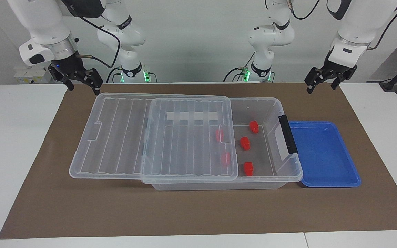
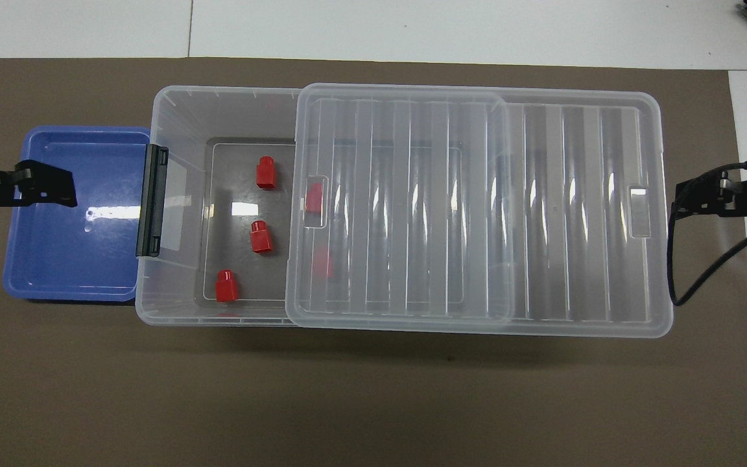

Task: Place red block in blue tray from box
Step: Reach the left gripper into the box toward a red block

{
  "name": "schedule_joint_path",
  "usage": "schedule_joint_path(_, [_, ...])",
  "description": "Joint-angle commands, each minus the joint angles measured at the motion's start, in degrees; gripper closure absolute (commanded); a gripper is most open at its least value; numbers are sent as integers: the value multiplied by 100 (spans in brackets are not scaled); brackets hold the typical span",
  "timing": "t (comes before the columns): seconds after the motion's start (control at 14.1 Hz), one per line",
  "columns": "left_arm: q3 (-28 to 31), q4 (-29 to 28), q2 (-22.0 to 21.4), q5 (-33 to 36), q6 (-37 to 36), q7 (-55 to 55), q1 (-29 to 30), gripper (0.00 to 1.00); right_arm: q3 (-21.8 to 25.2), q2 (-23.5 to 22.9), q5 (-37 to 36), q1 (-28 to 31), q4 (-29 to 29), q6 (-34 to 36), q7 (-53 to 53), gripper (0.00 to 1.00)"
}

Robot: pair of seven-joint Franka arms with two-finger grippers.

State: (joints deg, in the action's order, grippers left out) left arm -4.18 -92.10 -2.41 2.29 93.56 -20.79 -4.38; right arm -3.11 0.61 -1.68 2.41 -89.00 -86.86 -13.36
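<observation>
Left claw point(image 1: 322, 85) raised, fingers spread, right claw point(image 1: 81, 83) raised, fingers spread, both pointing down

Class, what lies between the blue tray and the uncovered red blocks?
The box's end wall with its black latch separates the tray from the blocks. The overhead view shows it best.

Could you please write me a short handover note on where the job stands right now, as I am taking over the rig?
Left gripper: open, holding nothing, up in the air by the blue tray.
Right gripper: open, holding nothing, waiting above the mat by the lid's overhanging end.
Box: lid slid partly off toward the right arm's end, uncovering the end by the black latch. Tray sits against that end.
Red blocks: three in the uncovered part, two under the lid.
Done: box opened. Left: no block in the tray yet; pick one and place it there.
</observation>
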Motion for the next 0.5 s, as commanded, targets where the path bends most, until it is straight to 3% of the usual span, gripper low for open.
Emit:
schedule_joint_path(0.0, [40,-711,-295,-97,758,-996,-405,0,-5,54,72,32,-74,-33,-9,0])
schedule_joint_path(0.21, [40,-1186,-269,-141,1276,-989,-546,0,-5,54,72,32,-74,-33,-9,0])
schedule_joint_path(0.43, [49,-1853,38,-369,2338,-1041,-1072,0,-5,54,72,32,-74,-33,-9,0])
